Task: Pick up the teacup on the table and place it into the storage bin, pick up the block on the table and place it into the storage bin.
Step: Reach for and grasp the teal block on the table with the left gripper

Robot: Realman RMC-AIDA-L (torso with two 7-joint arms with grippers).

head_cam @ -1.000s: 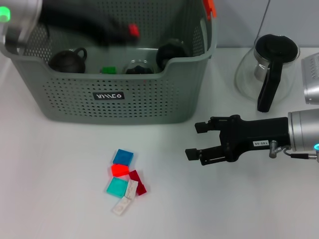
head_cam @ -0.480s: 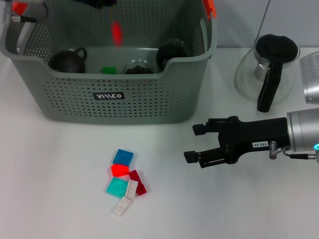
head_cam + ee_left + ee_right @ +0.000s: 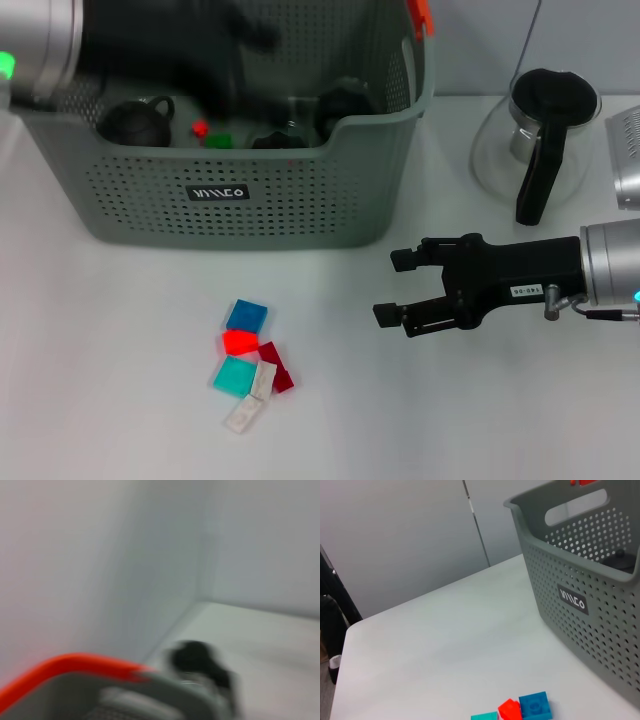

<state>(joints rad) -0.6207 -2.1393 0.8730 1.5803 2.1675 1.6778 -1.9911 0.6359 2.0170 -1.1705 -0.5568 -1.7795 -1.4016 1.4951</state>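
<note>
We found the storage bin (image 3: 250, 190) standing toward the far left part of the worktop (image 3: 120, 340), with dark teaware and a small red block (image 3: 200, 128) and a green block (image 3: 218, 141) already inside it; our left gripper (image 3: 215, 60) was a dark blur above the bin's interior, and we could not tell whether its fingers were parted or closed, nor whether it had anything in hold; the left wrist view gave us only an orange handle clip (image 3: 75, 665) and a smeared dark shape. Our right gripper (image 3: 395, 287) hung low over the worktop near the right edge, its jaws standing apart and holding nothing, pointing toward the left. The blocks left on the table, a cluster (image 3: 250, 360) of blue, red, teal, dark red and white pieces, lay near the front edge, in front of the bin; from the right gripper they lay to the left and a little nearer the front, with bare worktop between, well apart and untouched. We judged the right arm the nearer one for the next pick, since the left was up over the bin. The pieces touched one another, so a single block looked awkward to isolate. A glass pot (image 3: 535, 140) with a black handle stood at the far right, clear of that path.
</note>
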